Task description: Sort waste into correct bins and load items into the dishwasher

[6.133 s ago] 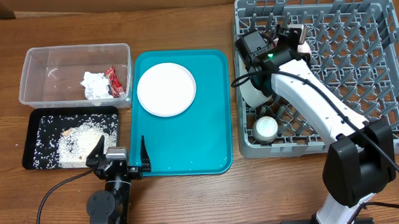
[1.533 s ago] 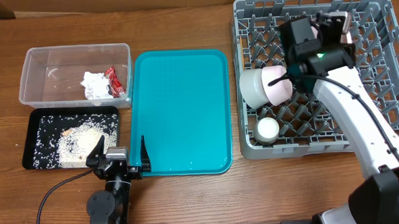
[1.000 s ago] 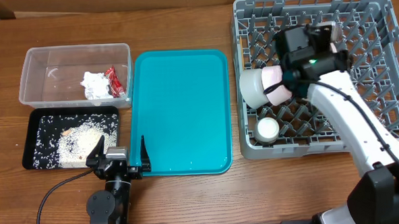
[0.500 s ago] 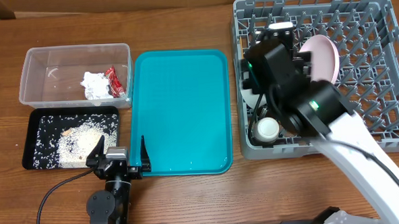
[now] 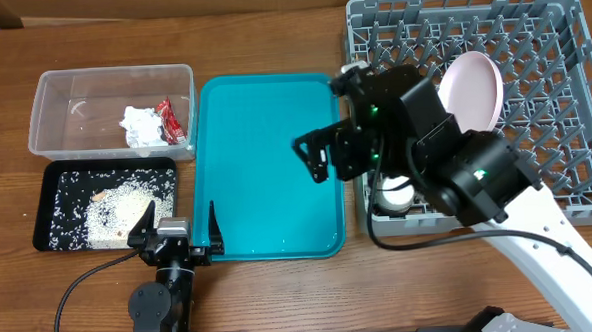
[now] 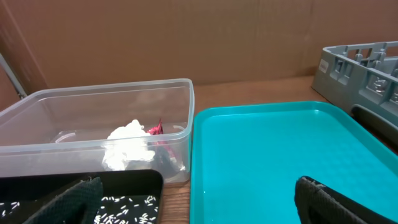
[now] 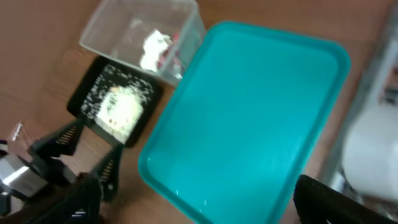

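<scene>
Pink plate [image 5: 473,88] upright in grey rack [image 5: 564,124], cup [image 5: 395,190] beside. Right tool [image 5: 326,157] spread, empty, over teal tray [image 5: 258,208]; left tool [image 5: 178,221] spread, idle. Risk: arm swinging low over rack clips plate, topples it.

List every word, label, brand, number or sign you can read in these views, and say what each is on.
No text can be read in any view.
Red snack wrapper in the clear tub: any print on it is too small and crinkled to read.
Grey dish rack and teal serving tray: no lettering or marks visible.
</scene>
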Tool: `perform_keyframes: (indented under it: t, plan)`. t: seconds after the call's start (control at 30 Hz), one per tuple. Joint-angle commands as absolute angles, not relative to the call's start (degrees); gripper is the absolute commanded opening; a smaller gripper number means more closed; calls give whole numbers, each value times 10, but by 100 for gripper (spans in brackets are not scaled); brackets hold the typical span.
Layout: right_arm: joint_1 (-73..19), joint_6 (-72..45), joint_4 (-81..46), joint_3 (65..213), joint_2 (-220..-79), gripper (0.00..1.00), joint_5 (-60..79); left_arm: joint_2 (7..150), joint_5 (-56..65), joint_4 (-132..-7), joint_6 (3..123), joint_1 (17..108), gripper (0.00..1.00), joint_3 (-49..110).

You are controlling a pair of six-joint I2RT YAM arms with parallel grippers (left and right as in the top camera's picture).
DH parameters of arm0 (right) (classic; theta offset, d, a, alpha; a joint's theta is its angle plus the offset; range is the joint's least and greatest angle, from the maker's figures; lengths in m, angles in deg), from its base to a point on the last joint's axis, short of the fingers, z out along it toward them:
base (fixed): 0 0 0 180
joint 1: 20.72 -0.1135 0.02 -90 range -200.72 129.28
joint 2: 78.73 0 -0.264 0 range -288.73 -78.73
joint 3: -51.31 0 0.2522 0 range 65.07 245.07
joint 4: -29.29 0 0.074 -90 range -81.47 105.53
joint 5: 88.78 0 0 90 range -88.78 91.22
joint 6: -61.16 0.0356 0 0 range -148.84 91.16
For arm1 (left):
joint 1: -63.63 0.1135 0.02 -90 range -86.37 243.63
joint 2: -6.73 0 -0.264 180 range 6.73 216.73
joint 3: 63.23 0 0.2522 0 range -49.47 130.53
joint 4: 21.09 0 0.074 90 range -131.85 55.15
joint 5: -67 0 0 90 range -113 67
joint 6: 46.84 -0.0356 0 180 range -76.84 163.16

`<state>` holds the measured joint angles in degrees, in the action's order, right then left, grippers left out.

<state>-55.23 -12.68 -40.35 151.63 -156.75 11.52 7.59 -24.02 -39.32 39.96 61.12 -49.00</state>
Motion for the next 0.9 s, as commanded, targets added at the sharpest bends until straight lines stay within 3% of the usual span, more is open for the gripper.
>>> perform_keyframes:
  t: [0.0,0.23,0.53,0.87]
  plan:
    - [-505,-150,-416,1526,-1508,100,131,70,-234,-393,393,614,100,-492]
    - [-463,-322,-402,1503,-1366,100,112,70,-234,-392,393,614,100,-492]
    - [-355,-321,-259,1291,-1178,100,84,70,-234,-392,393,614,100,-492]
    - [-310,-319,-120,999,-995,100,90,70,-234,-392,393,614,100,-492]
